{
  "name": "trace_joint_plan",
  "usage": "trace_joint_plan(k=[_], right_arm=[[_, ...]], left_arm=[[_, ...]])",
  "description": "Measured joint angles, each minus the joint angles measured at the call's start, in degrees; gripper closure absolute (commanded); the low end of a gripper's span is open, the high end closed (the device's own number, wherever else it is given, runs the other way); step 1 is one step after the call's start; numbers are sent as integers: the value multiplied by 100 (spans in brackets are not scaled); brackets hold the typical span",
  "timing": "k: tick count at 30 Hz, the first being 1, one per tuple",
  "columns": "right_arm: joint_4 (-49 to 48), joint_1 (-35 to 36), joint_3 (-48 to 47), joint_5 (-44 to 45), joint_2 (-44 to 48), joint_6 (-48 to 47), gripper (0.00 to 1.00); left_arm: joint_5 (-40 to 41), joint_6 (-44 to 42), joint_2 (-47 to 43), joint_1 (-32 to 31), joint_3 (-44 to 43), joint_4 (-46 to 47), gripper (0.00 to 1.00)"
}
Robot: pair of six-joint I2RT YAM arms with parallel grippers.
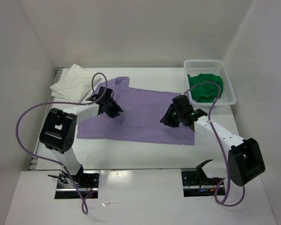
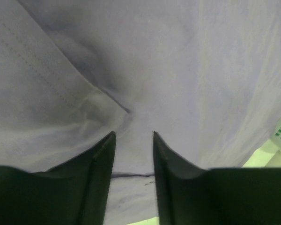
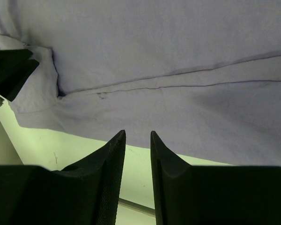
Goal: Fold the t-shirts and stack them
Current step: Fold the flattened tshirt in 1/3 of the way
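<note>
your left gripper point(image 1: 114, 109) sat low over the left part of the lavender t-shirt point(image 1: 145, 117), near its upper-left sleeve. in the left wrist view its fingers point(image 2: 99, 164) stood apart with a clear gap. only purple cloth point(image 2: 178, 61) lay beyond the tips, and nothing was pinched between them. noted as jaws parted, holding nothing.

your right gripper point(image 1: 167, 120) hovered over the right part of the same shirt. in the right wrist view its fingers point(image 3: 110, 168) were separated by a narrow gap, with bare table and the shirt's near hem point(image 3: 154, 93) showing past the tips. nothing was between them. noted as slightly parted, empty. you could not tell from either wrist view whether the tips touched the cloth.

the lavender t-shirt lay spread flat across the middle of the table point(image 1: 131, 157), long axis left to right, with one sleeve pointing toward the far left. a long crease or seam ran across it in the right wrist view.

the white t-shirt point(image 1: 75, 80) lay in a loose, roughly folded heap at the far left corner, just beside the lavender sleeve.

the green t-shirt point(image 1: 205, 86) was bunched inside the white perforated basket point(image 1: 203, 62) at the far right corner, apart from the lavender one.
</note>
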State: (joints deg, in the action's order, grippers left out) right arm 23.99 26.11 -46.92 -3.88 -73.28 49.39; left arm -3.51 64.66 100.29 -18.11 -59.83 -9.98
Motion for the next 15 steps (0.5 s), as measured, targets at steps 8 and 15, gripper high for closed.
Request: trace_joint_plan(k=[8,15], right_arm=[[-50,2,0,-11,-81,26,89],[-63,295,9,-85,-866,63,84]], left_arm=[[87,-365,-678,358,221,15,47],[37,-857,-2238,1499,1397,-221,49]])
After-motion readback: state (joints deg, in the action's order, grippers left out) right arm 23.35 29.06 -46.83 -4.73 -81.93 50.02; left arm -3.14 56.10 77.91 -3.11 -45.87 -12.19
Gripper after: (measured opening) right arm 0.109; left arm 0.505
